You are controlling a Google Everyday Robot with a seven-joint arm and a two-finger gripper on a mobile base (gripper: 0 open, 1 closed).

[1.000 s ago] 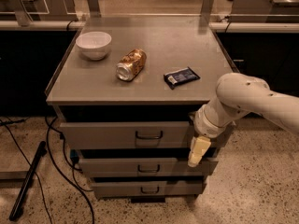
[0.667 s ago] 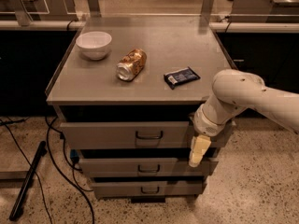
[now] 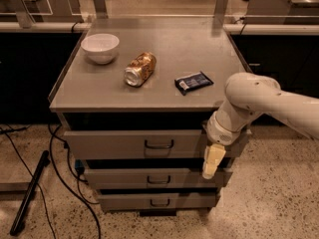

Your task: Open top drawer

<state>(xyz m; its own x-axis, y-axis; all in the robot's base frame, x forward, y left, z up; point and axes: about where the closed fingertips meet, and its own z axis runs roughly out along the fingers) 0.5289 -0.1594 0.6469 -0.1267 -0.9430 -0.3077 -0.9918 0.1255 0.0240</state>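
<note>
The top drawer [image 3: 109,144] is the widest grey front of the cabinet, just under the top, with a dark wire handle [image 3: 159,144] at its centre. A dark gap shows above its front. My gripper [image 3: 210,162] is cream-coloured and points down in front of the drawer's right end, well to the right of the handle and a little below it. It hangs from the white arm [image 3: 249,101], which comes in from the right. It holds nothing that I can see.
Two narrower drawers [image 3: 158,179] [image 3: 158,202] sit below. On the cabinet top [image 3: 169,39] are a white bowl [image 3: 100,47], a lying can [image 3: 140,69] and a dark snack packet [image 3: 193,82]. Cables [image 3: 60,168] and a black rod [image 3: 29,193] lie on the floor at left.
The arm's elbow has shifted slightly to the left. The gripper stays in about the same place at the drawer's right end. The drawer has not moved.
</note>
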